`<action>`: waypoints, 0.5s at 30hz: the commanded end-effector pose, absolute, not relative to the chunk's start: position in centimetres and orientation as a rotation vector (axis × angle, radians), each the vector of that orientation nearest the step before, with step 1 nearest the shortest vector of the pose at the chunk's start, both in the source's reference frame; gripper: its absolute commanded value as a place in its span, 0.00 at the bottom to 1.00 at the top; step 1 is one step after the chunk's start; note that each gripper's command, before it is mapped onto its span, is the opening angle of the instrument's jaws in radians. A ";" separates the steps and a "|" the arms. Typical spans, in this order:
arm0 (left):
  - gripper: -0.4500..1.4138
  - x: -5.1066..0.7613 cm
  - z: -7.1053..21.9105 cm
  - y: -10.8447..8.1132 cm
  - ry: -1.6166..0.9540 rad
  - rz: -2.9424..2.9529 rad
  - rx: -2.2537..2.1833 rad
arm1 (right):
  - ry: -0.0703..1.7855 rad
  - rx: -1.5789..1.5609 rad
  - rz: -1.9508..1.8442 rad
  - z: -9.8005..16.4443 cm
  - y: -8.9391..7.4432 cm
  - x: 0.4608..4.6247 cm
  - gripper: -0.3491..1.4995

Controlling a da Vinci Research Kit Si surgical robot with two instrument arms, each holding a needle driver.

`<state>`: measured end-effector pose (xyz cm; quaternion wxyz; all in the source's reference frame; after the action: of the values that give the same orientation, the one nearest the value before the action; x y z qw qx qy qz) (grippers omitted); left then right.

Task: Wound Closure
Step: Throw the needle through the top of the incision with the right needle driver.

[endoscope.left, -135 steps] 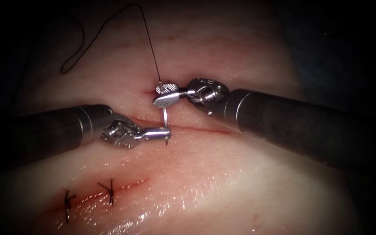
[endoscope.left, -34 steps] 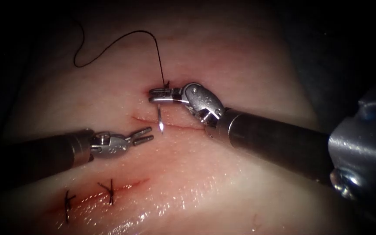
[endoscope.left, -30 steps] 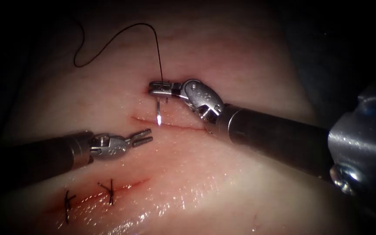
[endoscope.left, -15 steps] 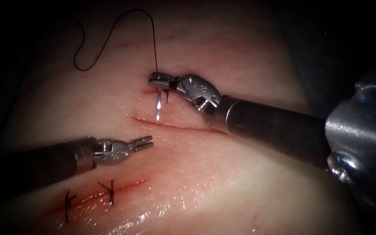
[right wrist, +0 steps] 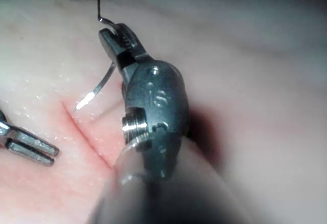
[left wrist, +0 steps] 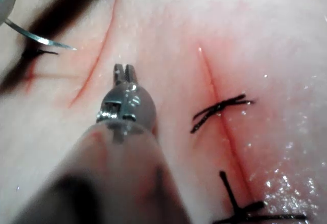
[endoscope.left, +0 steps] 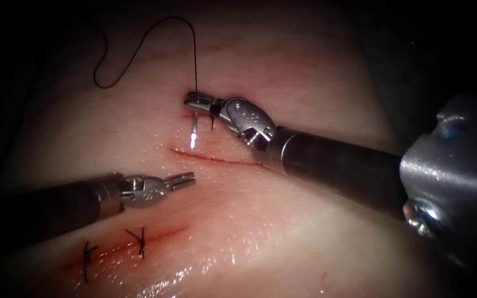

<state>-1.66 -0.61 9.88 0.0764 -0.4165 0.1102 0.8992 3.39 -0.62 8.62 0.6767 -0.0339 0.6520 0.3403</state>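
Right hand holds the needle clear above the open cut

Right hand (endoscope.left: pixel 197 101), the small steel two-jawed tool on the dark shaft entering from the right of the frame, is clamped on the curved silver needle (endoscope.left: pixel 193 132) near its thread end. The needle hangs down from the jaws with its bright tip free in the air, just above the upper left end of the thin red open cut (endoscope.left: pixel 211 157), not in the tissue. Held by the tail like this, the whole curve and the point are left exposed, which I judge suits aiming the tip at the cut's edge. Fine black thread (endoscope.left: pixel 139 49) rises from the needle's tail and loops away into the upper left of the frame.

Left hand (endoscope.left: pixel 186 179), a matching steel tool coming in from the left, holds nothing; its jaws look nearly together, lying below and to the left of the cut, well apart from the needle.

Pale, wet, glistening pork tissue (endoscope.left: pixel 305 237) is all the surface I can see, dark around its edges. Toward the lower left a second red cut (endoscope.left: pixel 150 236) carries two black knotted stitches (endoscope.left: pixel 139 243), with red fluid staining its line.
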 end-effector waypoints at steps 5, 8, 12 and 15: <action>0.12 -1.71 10.0 -0.7 0.283 2.706 -1.243 | 1.448 -0.209 0.629 8.7 -0.6 3.47 0.00; 0.12 -1.72 10.0 -0.7 0.273 2.712 -1.247 | 1.436 -0.261 0.579 8.8 -0.6 3.46 0.00; 0.12 -1.72 9.9 -0.7 0.269 2.711 -1.251 | 1.434 -0.295 0.541 8.8 -0.6 3.48 0.00; 0.12 -1.73 9.9 -0.8 0.263 2.709 -1.258 | 1.436 -0.310 0.518 8.8 -0.6 3.51 0.00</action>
<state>-1.68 -0.78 9.84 0.0717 -0.4175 0.0872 0.9016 3.44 -0.71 8.81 0.7127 -0.1417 0.6474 0.2298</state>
